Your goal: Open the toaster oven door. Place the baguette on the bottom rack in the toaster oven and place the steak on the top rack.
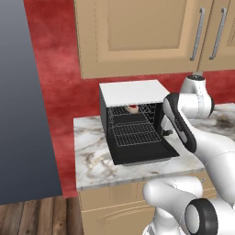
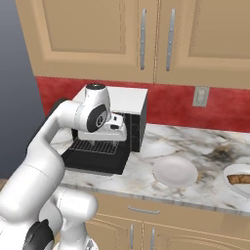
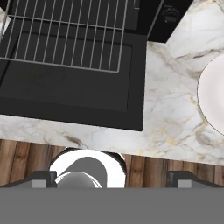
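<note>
While black toaster oven door (image 1: 146, 156) lies dropped flat on marbled surface (image 1: 92, 160), reddish steak (image 1: 133, 108) already rests on upper wire rack (image 1: 121, 111). Claw (image 3: 111, 177) wide, holding nothing, above surface edge. Golden baguette (image 2: 240, 178) waits on far white plate (image 2: 229, 176), presumably next.

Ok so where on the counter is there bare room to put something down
Bare marble lies left of the oven, out to the counter edge, and between the oven and the empty plate. A narrow strip runs in front of the dropped door. It's crowded at the oven mouth, where the arm hangs, and at the far right by the baguette plate.
</note>
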